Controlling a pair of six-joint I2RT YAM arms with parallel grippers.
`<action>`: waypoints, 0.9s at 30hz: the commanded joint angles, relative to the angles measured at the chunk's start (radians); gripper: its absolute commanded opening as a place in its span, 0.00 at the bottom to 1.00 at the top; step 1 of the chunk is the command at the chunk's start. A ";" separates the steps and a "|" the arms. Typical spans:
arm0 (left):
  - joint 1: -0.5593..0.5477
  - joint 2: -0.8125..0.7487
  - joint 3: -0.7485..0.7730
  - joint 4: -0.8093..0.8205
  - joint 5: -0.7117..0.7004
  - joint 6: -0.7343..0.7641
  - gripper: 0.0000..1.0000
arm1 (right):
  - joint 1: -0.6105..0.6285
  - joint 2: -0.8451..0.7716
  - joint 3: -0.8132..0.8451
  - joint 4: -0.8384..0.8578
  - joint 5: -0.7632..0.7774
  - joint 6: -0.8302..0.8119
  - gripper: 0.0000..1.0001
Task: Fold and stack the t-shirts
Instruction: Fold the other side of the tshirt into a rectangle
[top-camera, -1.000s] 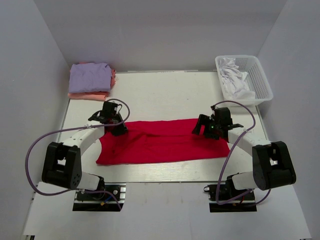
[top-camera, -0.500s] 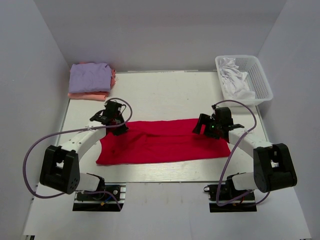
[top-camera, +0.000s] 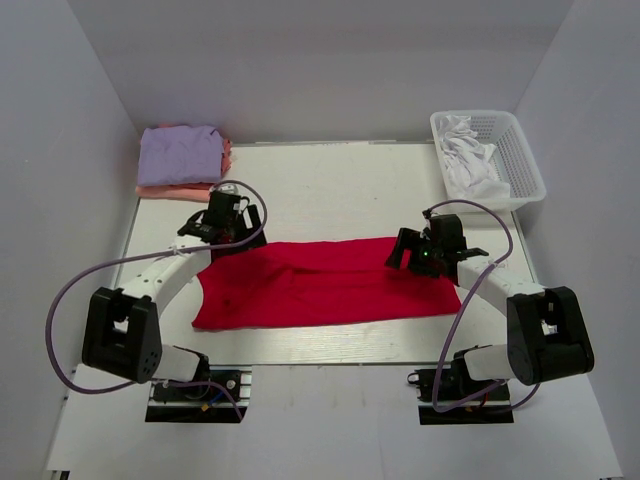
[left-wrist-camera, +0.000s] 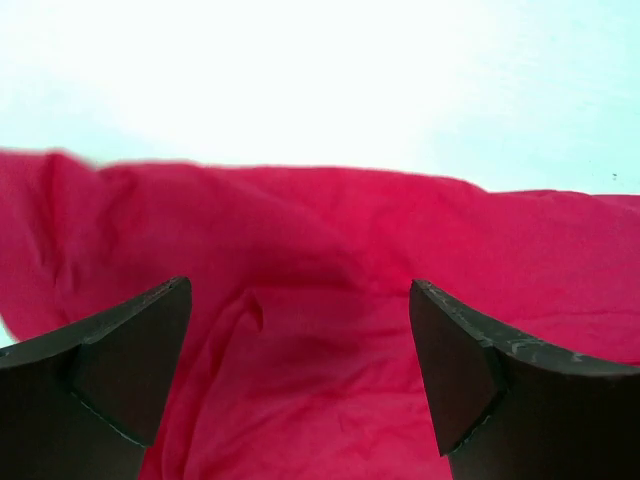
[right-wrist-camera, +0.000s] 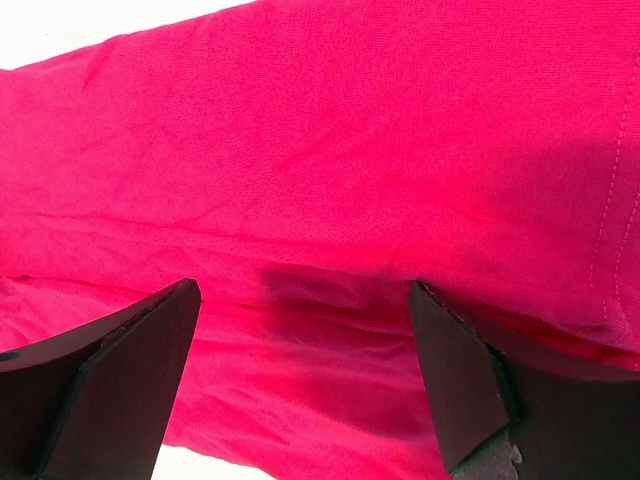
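A bright red t-shirt (top-camera: 320, 283) lies folded into a long band across the middle of the table. My left gripper (top-camera: 222, 232) hovers just above its far left corner, jaws open and empty, red cloth (left-wrist-camera: 300, 340) below them. Over the shirt's far right end, my right gripper (top-camera: 415, 255) is open too, with only red fabric (right-wrist-camera: 310, 330) beneath. A folded lavender t-shirt (top-camera: 180, 153) rests on a salmon-pink one (top-camera: 170, 191) at the back left.
A white lattice basket (top-camera: 520, 160) holding white cloth (top-camera: 470, 160) stands at the back right. Grey walls close in the table (top-camera: 330, 180) on three sides. Purple cables loop from both arms.
My left gripper has let go of the red shirt's corner, opened wide and drawn back toward the far left. The right arm has stayed put.
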 joint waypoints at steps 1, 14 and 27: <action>0.007 0.042 0.017 0.107 0.058 0.104 1.00 | -0.002 -0.015 0.006 -0.005 -0.001 -0.021 0.90; -0.013 0.066 0.001 0.068 0.247 0.017 1.00 | -0.002 -0.016 0.004 -0.014 -0.003 -0.024 0.90; -0.044 0.044 -0.169 0.097 0.422 -0.037 1.00 | -0.002 -0.011 0.010 -0.024 -0.001 -0.024 0.90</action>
